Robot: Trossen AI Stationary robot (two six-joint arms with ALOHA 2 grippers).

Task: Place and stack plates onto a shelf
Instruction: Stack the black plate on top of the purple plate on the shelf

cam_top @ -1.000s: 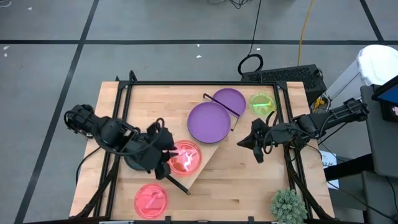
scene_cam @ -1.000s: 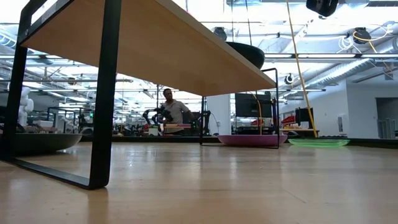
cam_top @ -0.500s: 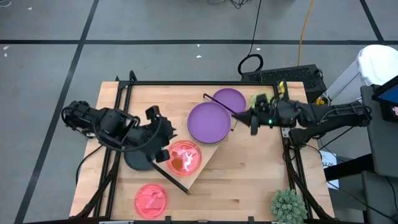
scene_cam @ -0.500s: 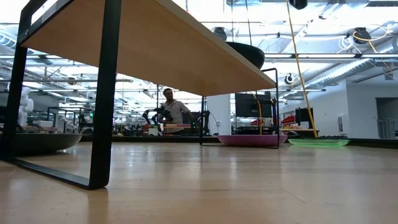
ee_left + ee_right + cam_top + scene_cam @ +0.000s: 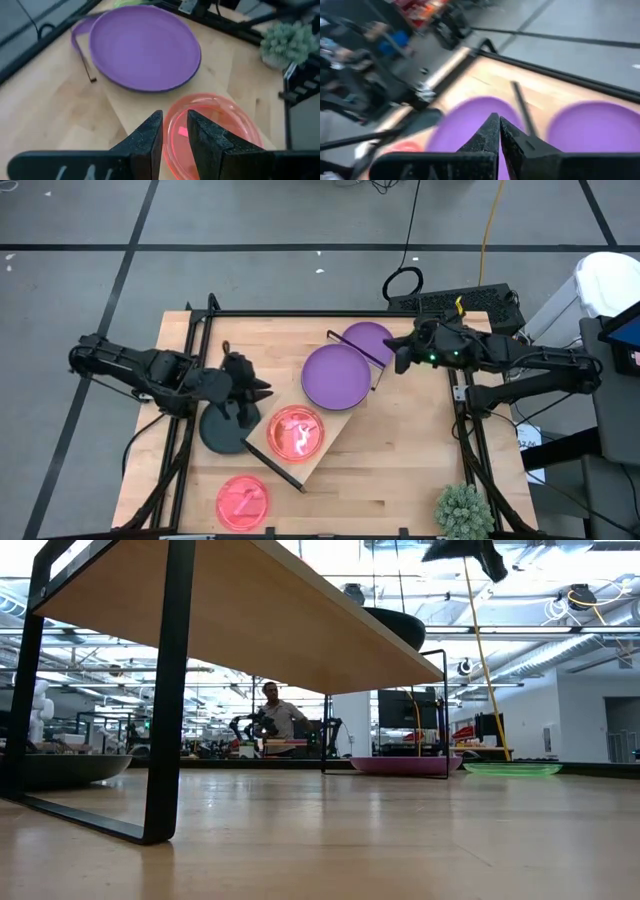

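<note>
Pink plate (image 5: 212, 131) just beyond left fingers (image 5: 150, 137), untouched

Two dark jointed arms, black tapered jaws, black cables

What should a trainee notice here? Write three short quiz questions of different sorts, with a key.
1. True or false: the large round purple plastic plate lies on the long light-wood shelf board.
2. Which plate shares the shelf board with it?
A. the small translucent pink plastic plate
B. a lime-green plate
C. a dark teal-black plate
3. Fill in: the fingers of the right gripper are ___.

Key: 1 true; 2 A; 3 shut.
</note>
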